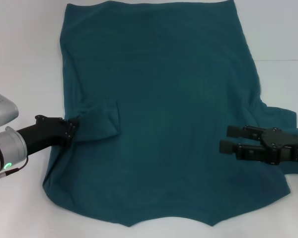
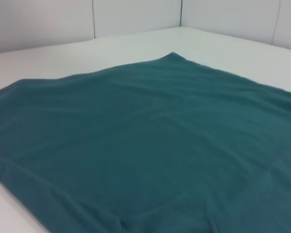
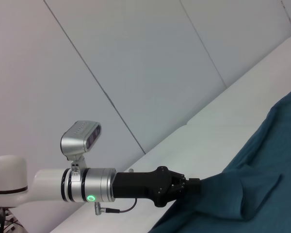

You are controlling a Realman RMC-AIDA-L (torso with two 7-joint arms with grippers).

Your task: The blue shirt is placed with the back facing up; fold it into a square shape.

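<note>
The blue shirt (image 1: 164, 99) lies spread flat on the white table (image 1: 25, 59). Its left sleeve (image 1: 98, 121) is folded inward onto the body. My left gripper (image 1: 72, 130) is at the shirt's left edge, shut on the sleeve fabric; it also shows in the right wrist view (image 3: 193, 187), pinching the cloth. My right gripper (image 1: 226, 139) hovers over the right part of the shirt, its two black fingers apart and empty, pointing toward the middle. The right sleeve (image 1: 282, 116) lies flat beside it. The left wrist view shows the shirt, the table and the walls.
The white table extends around the shirt on all sides, with walls behind it (image 3: 136, 58). The shirt's near neckline (image 1: 169, 220) lies close to the table's front edge.
</note>
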